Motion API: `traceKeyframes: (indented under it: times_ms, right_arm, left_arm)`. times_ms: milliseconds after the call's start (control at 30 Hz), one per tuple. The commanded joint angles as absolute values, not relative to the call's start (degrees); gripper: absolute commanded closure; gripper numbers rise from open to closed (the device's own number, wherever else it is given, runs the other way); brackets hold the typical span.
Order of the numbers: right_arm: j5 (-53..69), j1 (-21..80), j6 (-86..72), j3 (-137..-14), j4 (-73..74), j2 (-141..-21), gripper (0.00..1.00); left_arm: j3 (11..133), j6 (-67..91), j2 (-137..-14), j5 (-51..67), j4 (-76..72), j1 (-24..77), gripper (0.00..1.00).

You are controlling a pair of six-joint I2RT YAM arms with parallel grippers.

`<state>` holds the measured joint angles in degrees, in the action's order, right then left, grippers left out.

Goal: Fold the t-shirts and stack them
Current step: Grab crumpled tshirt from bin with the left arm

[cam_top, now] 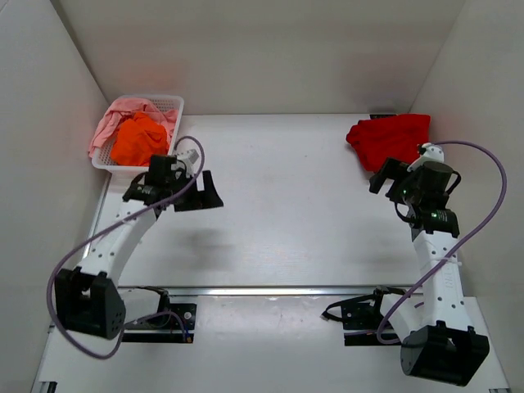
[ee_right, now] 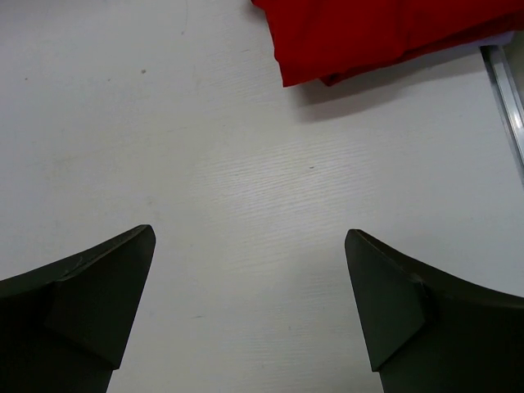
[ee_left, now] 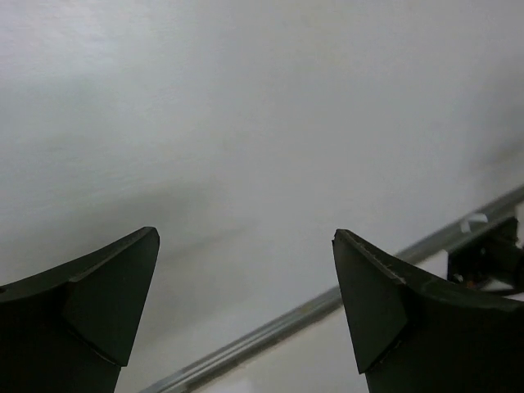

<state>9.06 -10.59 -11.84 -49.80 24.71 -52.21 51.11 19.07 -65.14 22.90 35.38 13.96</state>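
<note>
A darker red t-shirt (cam_top: 389, 137) lies folded at the table's far right; its near edge shows at the top of the right wrist view (ee_right: 368, 29). A bright orange t-shirt (cam_top: 139, 139) and a pale pink t-shirt (cam_top: 110, 123) lie crumpled in the white mesh basket (cam_top: 172, 105) at the far left. My left gripper (cam_top: 211, 193) is open and empty above bare table, to the right of the basket; the left wrist view (ee_left: 246, 237) shows only table and the metal rail between its fingers. My right gripper (cam_top: 383, 178) is open and empty just in front of the red shirt, as the right wrist view (ee_right: 250, 233) also shows.
White walls close in the table on the left, back and right. A metal rail (cam_top: 270, 290) runs across the near edge, with cables and both arm bases on its near side. The rail also shows in the left wrist view (ee_left: 327, 303).
</note>
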Motion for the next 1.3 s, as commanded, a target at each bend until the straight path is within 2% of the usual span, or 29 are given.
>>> traceKeyframes:
  times_ms: [0, 133, 167, 200, 233, 267, 333, 367, 400, 433, 567, 900, 967, 1033, 1133, 1167, 1233, 1267]
  right_arm:
    - [10.98, -10.9, -12.04, -49.39, 22.23, -52.21, 0.01]
    - [12.74, -10.47, -13.09, -48.43, 20.49, -52.47, 0.01]
    - [13.27, -9.85, -13.88, -47.99, 20.3, -52.64, 0.01]
    - [13.45, -8.54, -13.63, -47.73, 19.52, -52.82, 0.01]
    - [13.19, -7.83, -14.23, -47.2, 19.51, -53.34, 0.01]
    - [12.75, -6.69, -13.98, -46.94, 18.64, -53.52, 0.01]
    - [12.83, -5.28, -13.71, -46.75, 18.63, -54.93, 0.01]
    - [12.92, -4.75, -14.06, -46.76, 18.2, -55.28, 0.0]
    - [13.09, -4.66, -14.15, -46.67, 18.11, -56.33, 0.01]
    - [13.62, -4.66, -14.24, -46.76, 17.84, -57.03, 0.01]
    - [15.55, -6.67, -13.18, -47.63, 16.26, -59.15, 0.01]
    - [16.17, -7.65, -12.57, -50.18, 15.21, -61.79, 0.01]
    - [16.61, -7.56, -13.27, -49.75, 14.5, -61.52, 0.01]
    - [17.22, -8.08, -13.79, -49.22, 13.45, -61.7, 0.01]
    - [17.49, -8.52, -13.89, -49.13, 13.97, -61.09, 0.01]
    - [17.23, -8.61, -13.63, -49.48, 14.06, -61.08, 0.01]
    - [17.4, -8.7, -13.54, -49.57, 14.5, -60.74, 0.01]
    - [17.49, -8.53, -13.8, -49.57, 14.33, -60.47, 0.01]
  left_arm:
    - [61.76, 10.82, -70.21, 18.35, 37.28, 8.1, 0.01]
    - [67.58, 11.86, -72.15, 16.54, 28.84, 2.03, 0.01]
    - [69.59, 12.04, -72.85, 15.13, 26.65, 1.5, 0.13]
    - [72.57, 12.65, -75.3, 13.64, 25.24, 0.45, 0.37]
    - [76.34, 13.7, -78.63, 11.53, 25.75, 0.27, 0.94]
    - [78.38, 14.32, -82.32, 10.47, 25.75, 0.0, 1.0]
    - [85.22, 15.63, -87.68, 5.91, 26.89, -1.85, 0.99]
    - [87.17, 16.34, -90.93, 5.54, 27.5, -3.24, 0.75]
    - [90.41, 16.87, -92.88, 4.49, 28.38, -3.08, 0.54]
    - [91.74, 16.87, -96.12, 3.09, 28.74, -3.25, 0.46]
    - [98.69, 16.53, -104.48, -2.35, 29.1, -4.04, 0.34]
    - [110.73, 15.2, -118.99, -6.94, 31.9, -4.31, 0.31]
    - [110.92, 14.85, -120.06, -6.86, 31.03, -4.22, 0.29]
    - [111.0, 15.11, -121.02, -7.64, 31.03, -4.31, 0.32]
    - [110.92, 15.2, -121.99, -7.82, 30.94, -4.83, 0.33]
    - [111.09, 15.03, -122.34, -8.17, 31.29, -4.83, 0.3]
    - [111.44, 14.07, -122.61, -8.26, 32.25, -4.93, 0.35]
    - [111.36, 14.15, -122.61, -8.09, 32.17, -4.92, 0.46]
